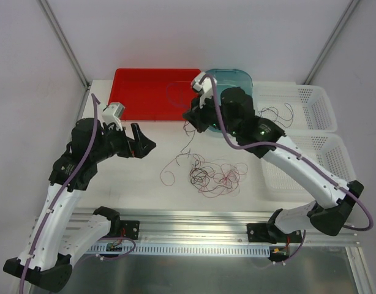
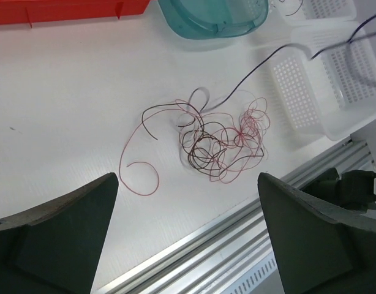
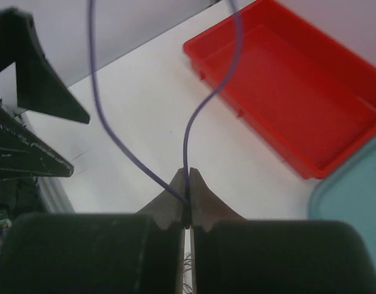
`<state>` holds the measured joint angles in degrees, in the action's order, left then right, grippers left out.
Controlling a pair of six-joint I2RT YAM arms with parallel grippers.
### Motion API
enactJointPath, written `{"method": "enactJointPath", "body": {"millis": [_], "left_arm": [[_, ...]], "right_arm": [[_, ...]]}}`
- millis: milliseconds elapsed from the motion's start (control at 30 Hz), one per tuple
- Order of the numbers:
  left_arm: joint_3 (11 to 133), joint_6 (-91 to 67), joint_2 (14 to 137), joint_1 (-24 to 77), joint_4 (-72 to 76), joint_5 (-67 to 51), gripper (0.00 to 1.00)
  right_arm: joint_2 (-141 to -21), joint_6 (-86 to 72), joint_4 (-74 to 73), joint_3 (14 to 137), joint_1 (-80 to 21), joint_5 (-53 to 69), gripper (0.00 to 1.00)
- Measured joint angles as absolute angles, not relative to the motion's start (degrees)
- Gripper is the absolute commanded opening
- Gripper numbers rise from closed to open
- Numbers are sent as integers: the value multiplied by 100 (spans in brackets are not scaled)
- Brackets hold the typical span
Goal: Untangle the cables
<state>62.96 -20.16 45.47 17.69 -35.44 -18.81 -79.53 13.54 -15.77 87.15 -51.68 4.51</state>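
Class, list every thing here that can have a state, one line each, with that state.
Left pincer, open, holding nothing.
Right pincer, shut on a thin strand.
Cables, mostly tangled in a heap on the table.

1 tray (image 1: 151, 98), 1 bin (image 1: 240, 78), 2 baskets (image 1: 310, 107) (image 1: 323, 156), 1 tangle of cables (image 1: 212, 174).

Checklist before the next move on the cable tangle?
1. The left gripper is open: ok.
2. The right gripper is shut on a strand: ok.
3. Held strand free of the tangle: cannot tell; the top view shows a dark strand hanging from that gripper toward the pile.
4. Tangle separated: not ok; red, white and dark loops lie knotted on the table.
5. Tangle in the left wrist view: ok.
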Motion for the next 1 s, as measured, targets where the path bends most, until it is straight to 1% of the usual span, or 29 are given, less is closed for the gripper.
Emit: {"method": "enactJointPath", "body": {"millis": [100,300,567,833,1000], "left_arm": [[6169,-1872,4560,1769,-3518,-1828,99],[5885,-1559,4689,1769,-3374,-1619,99],[5365,-1232,5275,1769,-3006,-965,99],[4821,-991,5765,1767,-2764,-489,99],[4779,-932,5782,1769,-2689,-303,99]], "right_arm": [[-7778,1577,-1925,9225,-4748,220,1],[-7472,2012,-2381,9852,-3776,-322,1],[-7640,2482,-2486,10484,-2296,-690,1],[-8267,2556,-2351,10637,-1087,-666,1],[-8571,2261,-1984,10239,-425,-473,1]]}}
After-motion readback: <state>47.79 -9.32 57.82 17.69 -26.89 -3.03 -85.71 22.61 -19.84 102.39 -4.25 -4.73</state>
